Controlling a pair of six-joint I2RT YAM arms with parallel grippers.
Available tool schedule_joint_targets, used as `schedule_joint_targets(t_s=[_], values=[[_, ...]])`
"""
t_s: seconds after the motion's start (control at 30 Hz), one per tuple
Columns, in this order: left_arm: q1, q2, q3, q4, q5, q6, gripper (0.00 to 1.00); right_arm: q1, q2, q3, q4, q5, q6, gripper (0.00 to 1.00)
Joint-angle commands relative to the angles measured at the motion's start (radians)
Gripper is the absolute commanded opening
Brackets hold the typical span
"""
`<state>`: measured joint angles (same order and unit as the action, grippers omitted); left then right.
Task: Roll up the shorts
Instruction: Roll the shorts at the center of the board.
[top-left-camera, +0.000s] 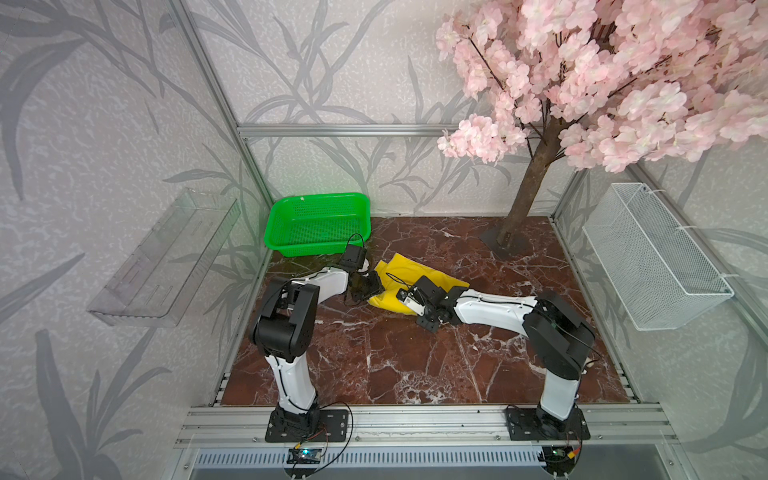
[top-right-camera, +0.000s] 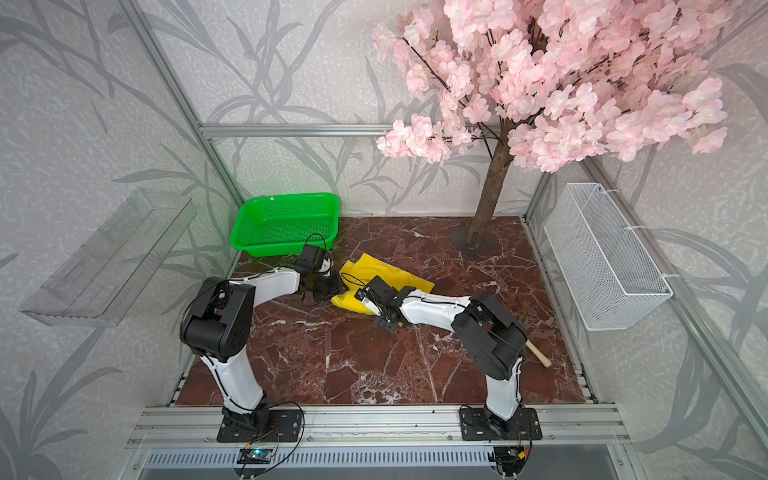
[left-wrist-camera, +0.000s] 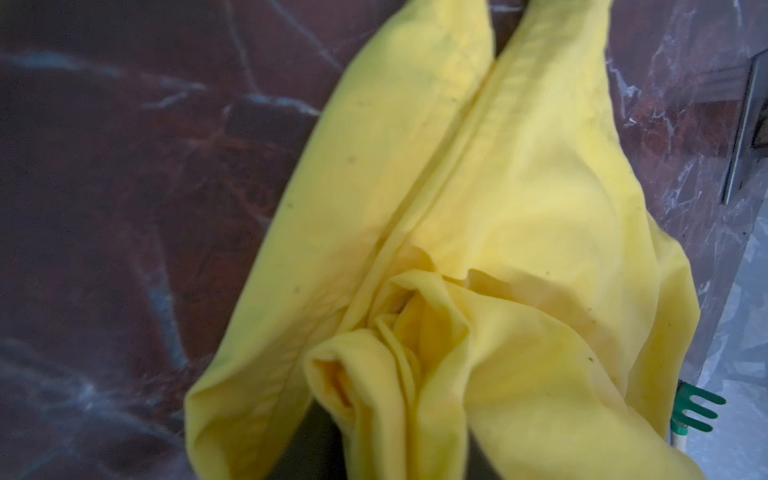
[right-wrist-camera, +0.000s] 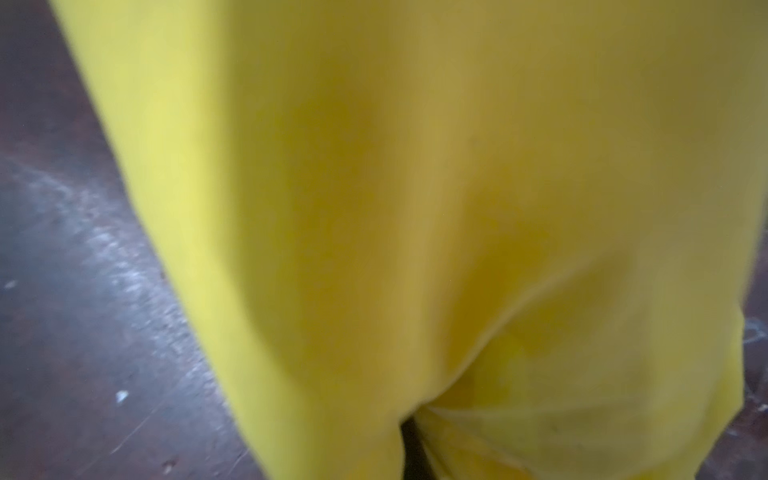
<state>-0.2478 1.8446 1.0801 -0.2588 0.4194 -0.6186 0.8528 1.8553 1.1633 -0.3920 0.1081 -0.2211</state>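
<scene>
yellow thin fabric shorts: crumpled, not yet a roll, on the dark red marble tabletop between both grippers.
right gripper: clenched on the shorts' near edge; cloth tents toward it in the right wrist view.
left gripper: at the end nearest the green plastic mesh basket; fingers hidden, grip cannot be told.
risk: thin cloth may slip from a single pinch, so the roll slackens or skews.

Likely a lab cell: aluminium frame

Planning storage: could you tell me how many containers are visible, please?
3: green basket, far left on the table; clear bin, hung left; wire basket, hung right.
</scene>
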Motion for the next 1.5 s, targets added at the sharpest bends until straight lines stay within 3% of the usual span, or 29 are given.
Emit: schedule_joint_targets(t_s=[0.0,0.2,0.33,0.6,0.73,0.93,1.13,1.23,1.4,1.47], values=[[0.014,-0.058,0.001,-0.093,-0.013,0.035,0.62,-0.025,-0.034,-0.011,-0.146,-0.318,0.087,0.0],[0.043,-0.173,0.047,-0.092,-0.046,0.052,0.73,-0.122,-0.072,-0.046,-0.098,-0.658,0.223,0.0],[0.046,-0.198,0.081,-0.111,-0.064,0.083,0.75,-0.211,0.008,-0.011,-0.119,-0.839,0.292,0.0],[0.041,-0.226,0.05,-0.056,0.007,0.112,0.71,-0.313,0.152,0.058,-0.11,-1.062,0.412,0.0],[-0.019,-0.215,0.051,-0.035,0.039,0.126,0.68,-0.363,0.235,0.098,-0.13,-1.136,0.418,0.0],[-0.146,-0.12,0.108,-0.009,0.055,0.128,0.64,-0.41,0.291,0.086,-0.076,-1.183,0.461,0.0],[-0.156,0.032,0.16,0.014,-0.012,0.093,0.6,-0.417,0.275,0.101,-0.107,-1.149,0.444,0.02],[-0.153,0.096,0.182,-0.008,-0.06,0.076,0.6,-0.417,0.264,0.111,-0.122,-1.11,0.442,0.12],[-0.155,0.17,0.204,-0.066,-0.122,0.086,0.59,-0.433,0.177,0.093,-0.151,-0.982,0.426,0.4],[-0.156,0.176,0.193,-0.062,-0.126,0.089,0.59,-0.439,0.123,0.09,-0.174,-0.933,0.41,0.44]])
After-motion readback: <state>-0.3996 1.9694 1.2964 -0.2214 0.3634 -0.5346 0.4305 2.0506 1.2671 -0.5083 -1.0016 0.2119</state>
